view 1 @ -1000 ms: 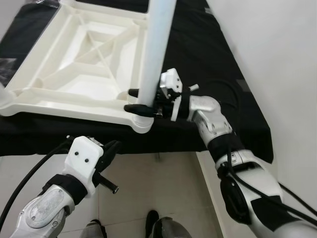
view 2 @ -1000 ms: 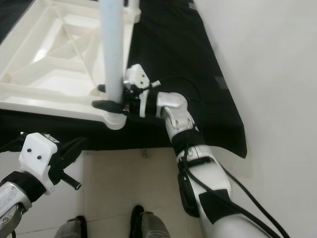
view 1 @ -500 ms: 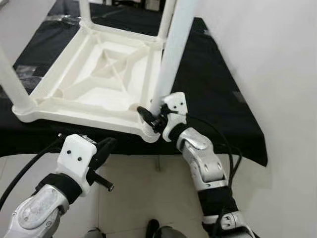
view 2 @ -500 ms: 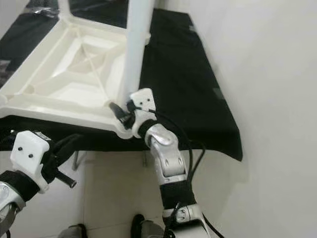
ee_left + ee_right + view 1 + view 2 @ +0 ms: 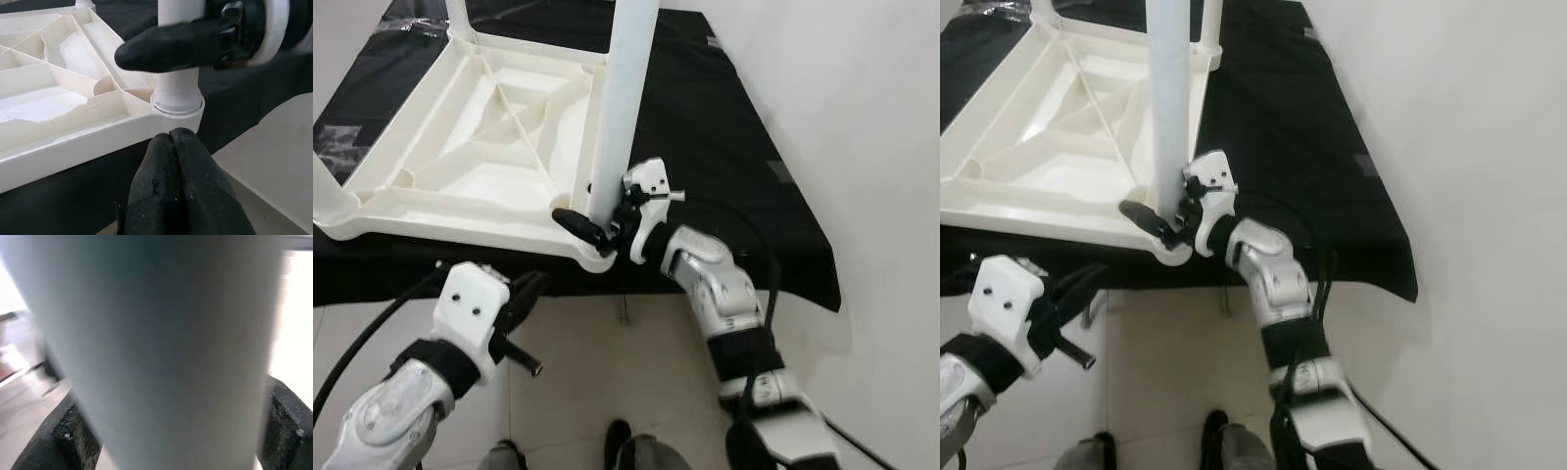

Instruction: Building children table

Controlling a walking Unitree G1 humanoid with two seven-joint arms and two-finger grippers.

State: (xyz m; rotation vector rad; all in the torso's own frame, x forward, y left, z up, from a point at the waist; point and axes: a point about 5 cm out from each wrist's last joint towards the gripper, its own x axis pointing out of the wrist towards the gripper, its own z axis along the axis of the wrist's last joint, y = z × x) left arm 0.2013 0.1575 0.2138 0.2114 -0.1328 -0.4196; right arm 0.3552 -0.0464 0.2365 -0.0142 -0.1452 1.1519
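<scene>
A white plastic children's table (image 5: 460, 166) lies upside down on a black-covered bench (image 5: 724, 147). Its near-right leg (image 5: 625, 98) stands upright in the corner socket (image 5: 178, 98). My right gripper (image 5: 595, 211) is shut on this leg just above the socket, one black finger (image 5: 171, 46) crossing in front of it. In the right wrist view the leg (image 5: 166, 347) sits between both pads (image 5: 68, 440). My left gripper (image 5: 524, 294) hangs below the bench edge, shut and empty, its fingertips (image 5: 171, 142) just under that corner.
Other legs stand at the near-left corner (image 5: 328, 196) and the far corners (image 5: 460, 15). A white wall (image 5: 862, 117) runs close along the right of the bench. Pale tiled floor (image 5: 607, 372) lies below, with my feet at the bottom edge.
The head view has shifted and tilted. My right gripper stays shut on the leg near its base, its forearm now lower. The left gripper has hardly moved.
</scene>
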